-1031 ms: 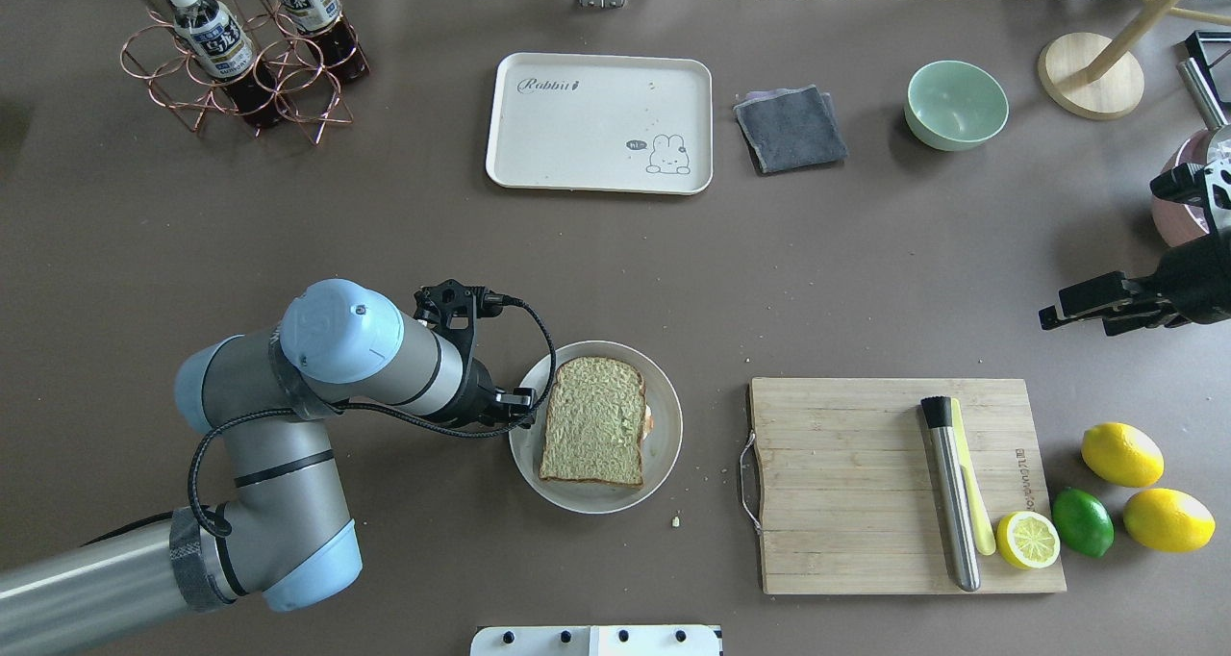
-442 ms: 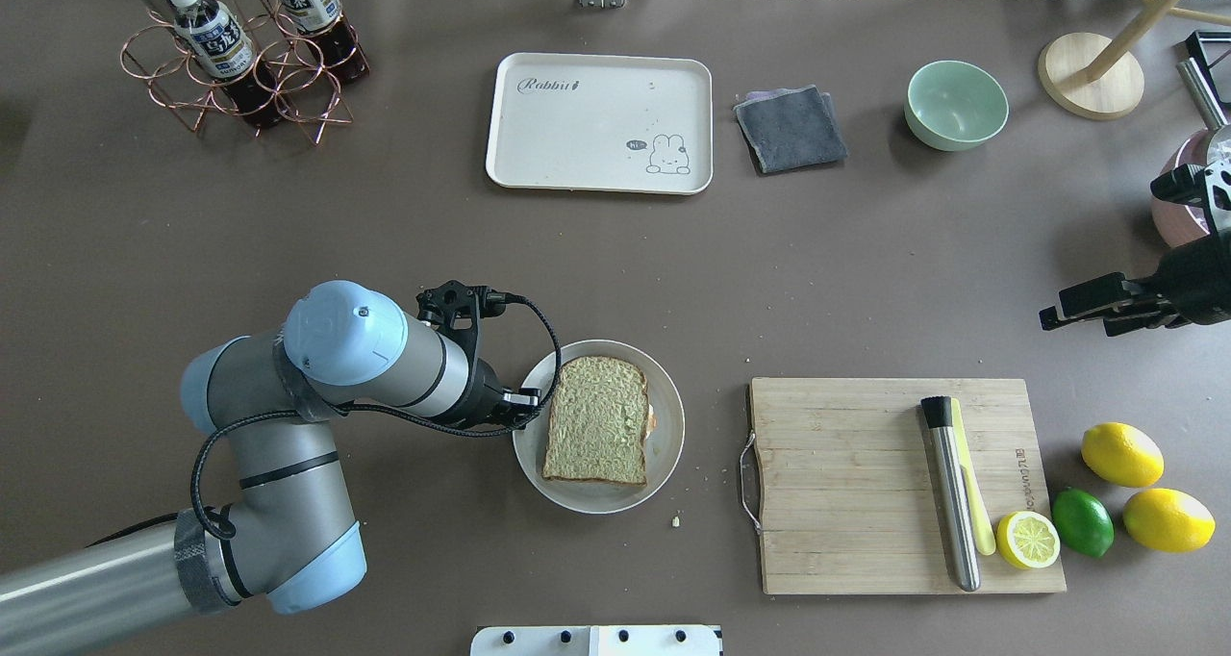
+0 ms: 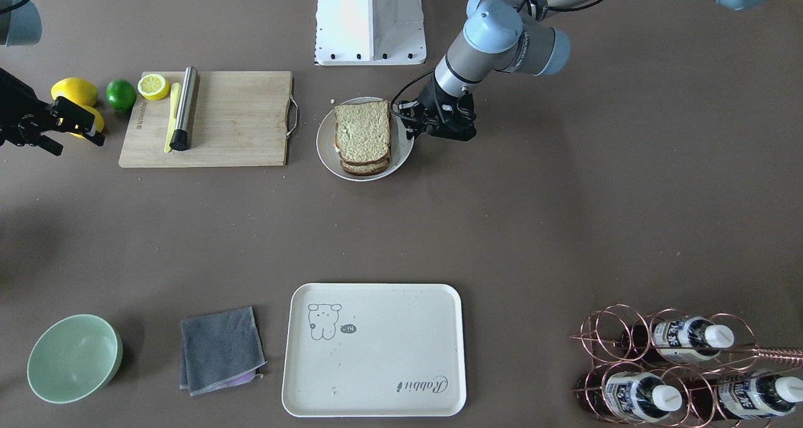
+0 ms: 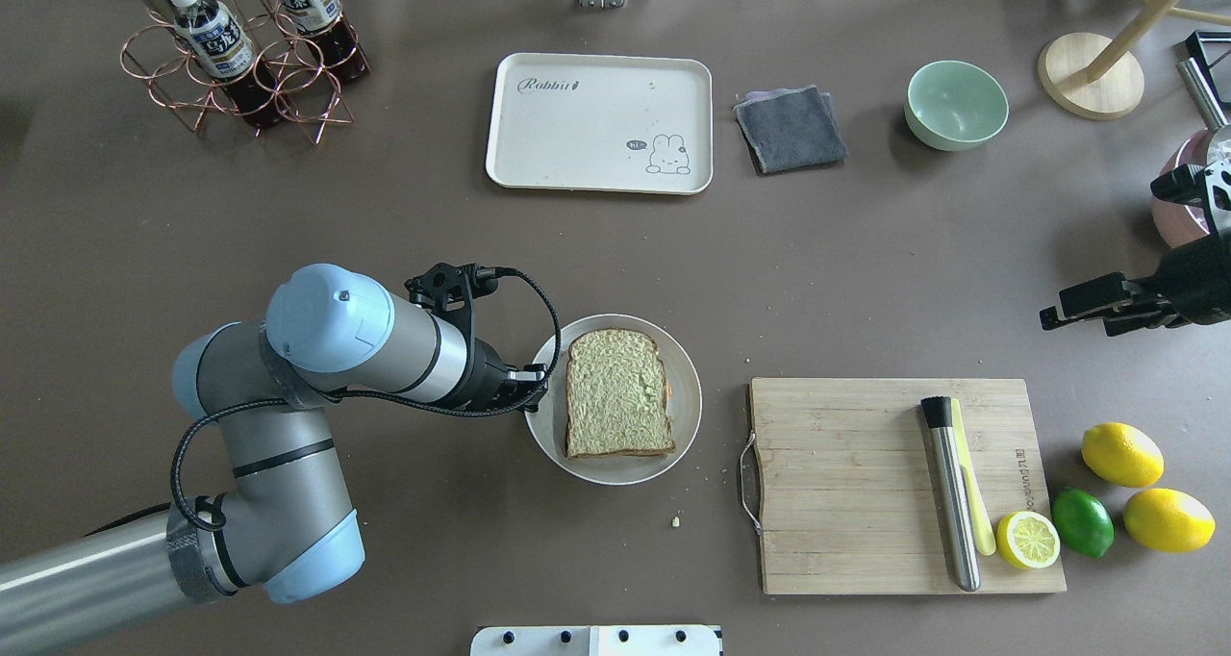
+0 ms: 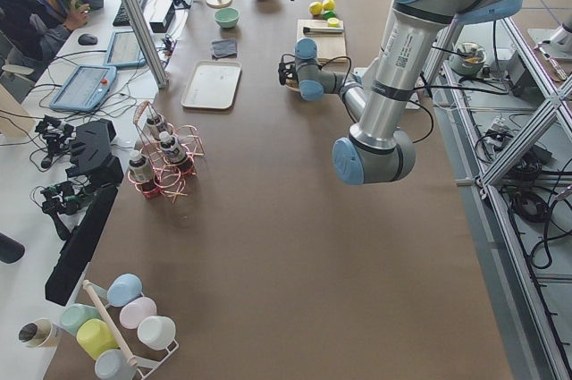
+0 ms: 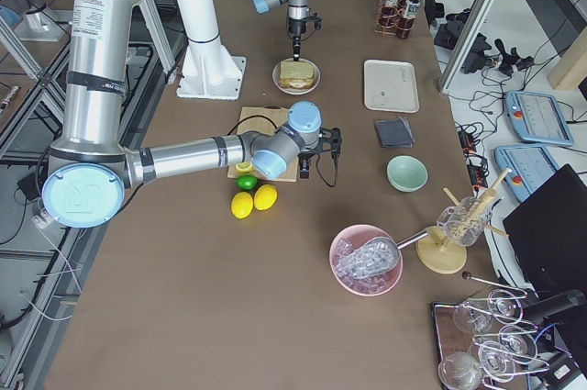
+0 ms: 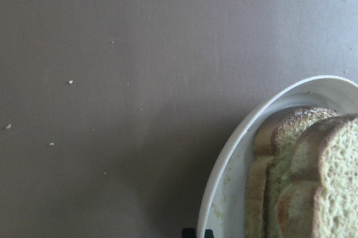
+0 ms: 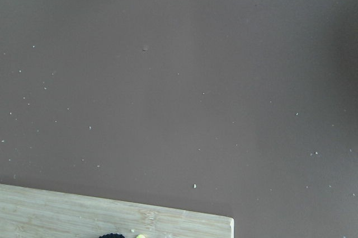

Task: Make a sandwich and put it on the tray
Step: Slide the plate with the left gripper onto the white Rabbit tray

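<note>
Left gripper (image 4: 532, 387) clamped on the rim of a small round white plate (image 4: 687, 406), on it the sandwich (image 4: 615, 393) of greenish-tan, dark-crusted bread slices, right gripper (image 4: 1053, 317) over the brown table (image 4: 866, 252), its jaws wide apart, large cream-white rectangular tray (image 4: 577, 127) far beyond, well apart

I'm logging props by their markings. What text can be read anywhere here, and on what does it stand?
"Rabbit": script on the tray.
"hi": speech bubble beside the tray's animal drawing.
Cutting board edge stamp: too small to read.
Bottle labels: too blurred to read.
</note>
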Motion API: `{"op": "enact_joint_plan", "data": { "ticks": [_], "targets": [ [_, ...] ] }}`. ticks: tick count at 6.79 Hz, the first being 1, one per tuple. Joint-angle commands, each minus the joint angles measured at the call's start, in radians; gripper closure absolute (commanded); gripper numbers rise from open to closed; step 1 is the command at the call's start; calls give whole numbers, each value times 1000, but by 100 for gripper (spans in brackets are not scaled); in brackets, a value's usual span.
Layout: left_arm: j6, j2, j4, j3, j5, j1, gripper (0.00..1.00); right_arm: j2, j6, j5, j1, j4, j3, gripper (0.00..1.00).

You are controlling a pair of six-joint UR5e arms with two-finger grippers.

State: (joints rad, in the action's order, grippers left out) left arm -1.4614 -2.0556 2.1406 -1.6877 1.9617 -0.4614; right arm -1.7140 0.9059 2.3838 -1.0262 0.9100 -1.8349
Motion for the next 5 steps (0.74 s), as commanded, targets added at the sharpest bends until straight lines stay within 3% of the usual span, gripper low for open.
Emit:
{"op": "enact_joint_plan", "data": {
  "ticks": [1,3,5],
  "targets": [
    [-27,-9,89,29,11,-73,100,-2,1,0,-2,-2,-1,0],
    [36,-189,128,272,118,-199,100,-18,1,3,-5,-3,-7,0],
    [177,-286,131,464,196,-305,100,-27,1,8,-11,-6,-17,0]
  ]
}}
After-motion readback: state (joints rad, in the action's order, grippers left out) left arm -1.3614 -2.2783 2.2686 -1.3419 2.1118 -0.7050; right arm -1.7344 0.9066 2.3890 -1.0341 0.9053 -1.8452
